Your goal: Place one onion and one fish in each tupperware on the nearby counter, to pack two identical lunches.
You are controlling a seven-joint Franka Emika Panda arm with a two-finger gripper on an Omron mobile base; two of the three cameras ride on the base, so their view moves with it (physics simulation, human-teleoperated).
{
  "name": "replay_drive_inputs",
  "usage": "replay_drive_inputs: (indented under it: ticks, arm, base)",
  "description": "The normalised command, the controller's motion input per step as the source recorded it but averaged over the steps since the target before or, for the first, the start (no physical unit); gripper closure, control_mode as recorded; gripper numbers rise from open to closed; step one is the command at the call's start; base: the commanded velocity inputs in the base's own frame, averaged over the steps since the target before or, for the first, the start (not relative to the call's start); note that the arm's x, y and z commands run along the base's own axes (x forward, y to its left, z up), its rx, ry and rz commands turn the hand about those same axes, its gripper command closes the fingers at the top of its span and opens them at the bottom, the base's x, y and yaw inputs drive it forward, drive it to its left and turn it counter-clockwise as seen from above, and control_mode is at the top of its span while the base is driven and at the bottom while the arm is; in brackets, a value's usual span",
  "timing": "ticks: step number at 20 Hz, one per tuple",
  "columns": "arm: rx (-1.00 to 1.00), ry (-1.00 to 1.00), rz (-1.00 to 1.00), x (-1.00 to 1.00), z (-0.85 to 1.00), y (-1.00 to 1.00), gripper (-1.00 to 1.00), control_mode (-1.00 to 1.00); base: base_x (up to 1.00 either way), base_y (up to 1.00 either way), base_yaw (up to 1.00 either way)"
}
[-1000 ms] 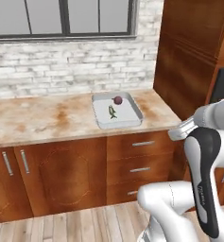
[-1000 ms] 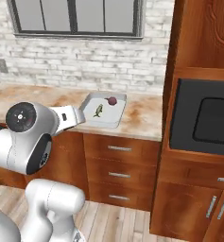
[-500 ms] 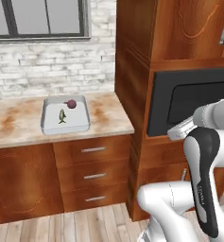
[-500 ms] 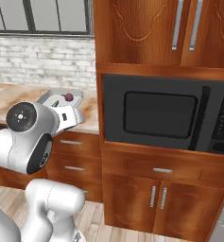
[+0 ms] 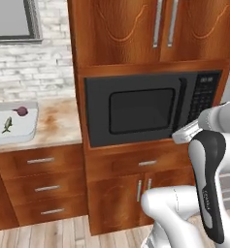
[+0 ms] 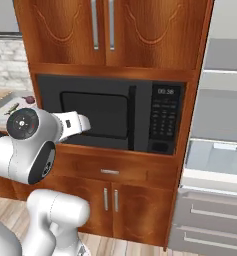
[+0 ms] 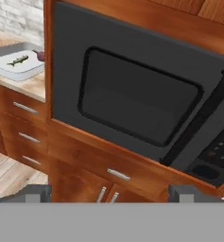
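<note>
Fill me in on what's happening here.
The gripper is open and empty, facing the built-in microwave, whose door is shut. To the left on the counter, a pale grey tray already holds a purple onion and a green-yellow fish. One lunch looks packed.

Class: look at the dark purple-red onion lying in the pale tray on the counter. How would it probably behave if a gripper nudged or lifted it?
The onion looks round, so a nudge would probably roll it. The tray has low walls, which should stop it. It looks small, so probably light.
</note>
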Motion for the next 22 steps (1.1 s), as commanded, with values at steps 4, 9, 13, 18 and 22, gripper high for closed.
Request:
replay_drive_inputs:
  ticks: [4,9,13,18,22]
  arm:
    - [0.00,0.00,0.00,0.00,0.00,0.00,-1.00,1.00]
    - [0.00,0.00,0.00,0.00,0.00,0.00,-1.00,1.00]
    - [0.00,0.00,0.00,0.00,0.00,0.00,-1.00,1.00]
    - [0.00,0.00,0.00,0.00,0.00,0.00,-1.00,1.00]
    - [0.00,0.00,0.00,0.00,0.00,0.00,-1.00,1.00]
  base:
    - [0.00,-1.00,-0.02]
    - [0.00,-1.00,-0.02]
    - [0.00,-1.00,-0.01]
    - [0.00,-1.00,0.00]
    - [0.00,-0.82,0.00]
